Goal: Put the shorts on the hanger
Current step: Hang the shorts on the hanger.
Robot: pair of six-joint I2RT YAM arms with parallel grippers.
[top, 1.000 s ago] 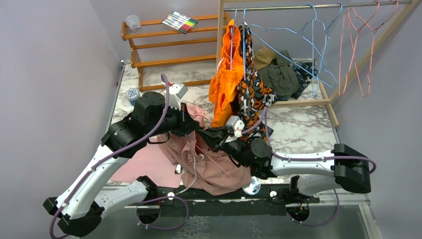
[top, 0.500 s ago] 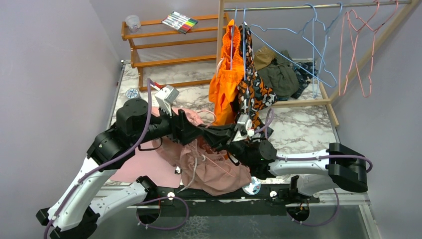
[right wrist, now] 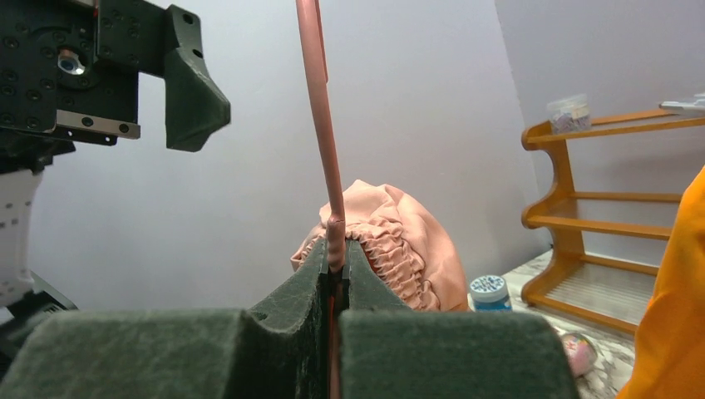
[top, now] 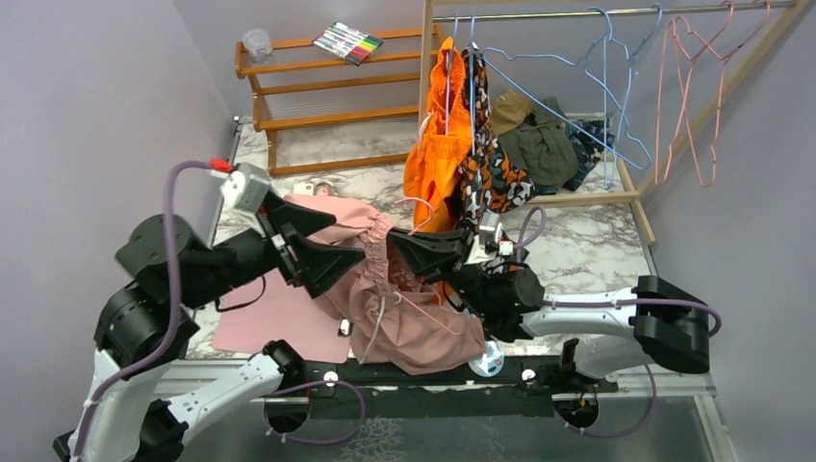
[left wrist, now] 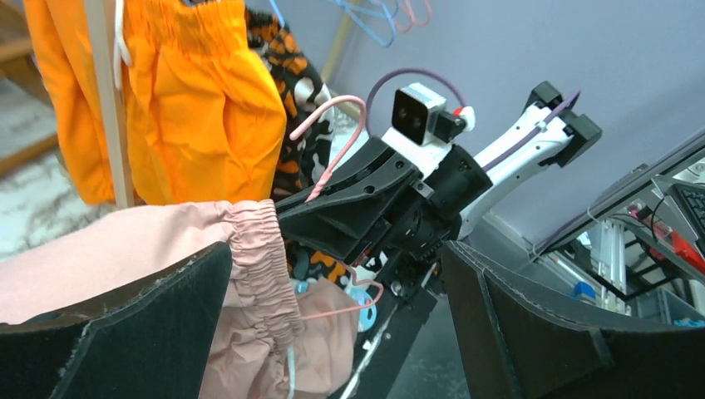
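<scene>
The dusty-pink shorts (top: pixel 414 327) hang bunched in front of both arms, their gathered waistband (top: pixel 377 248) raised between the grippers. My left gripper (top: pixel 344 237) is open, its fingers spread wide. In the left wrist view the waistband (left wrist: pixel 256 249) lies against the left finger (left wrist: pixel 125 332), and nothing is pinched. My right gripper (top: pixel 396 243) is shut on the pink wire hanger (top: pixel 420 208), whose hook points up. The right wrist view shows the wire (right wrist: pixel 320 125) rising from the shut pads (right wrist: pixel 309 274), with the shorts (right wrist: pixel 395 237) just behind. Fabric hides the hanger's lower part.
An orange garment (top: pixel 433 154) and a camouflage garment (top: pixel 491 183) hang on the rail right behind the grippers. Light-blue hangers (top: pixel 601 96) and pink hangers (top: pixel 688 87) hang farther right. A wooden shelf (top: pixel 318 96) stands at the back left. A pink mat (top: pixel 274 322) lies under the left arm.
My left gripper has opened, let go of the waistband and drawn back to the left. The shorts stay draped by the hanger. My right gripper has risen slightly, still shut on the hanger.
</scene>
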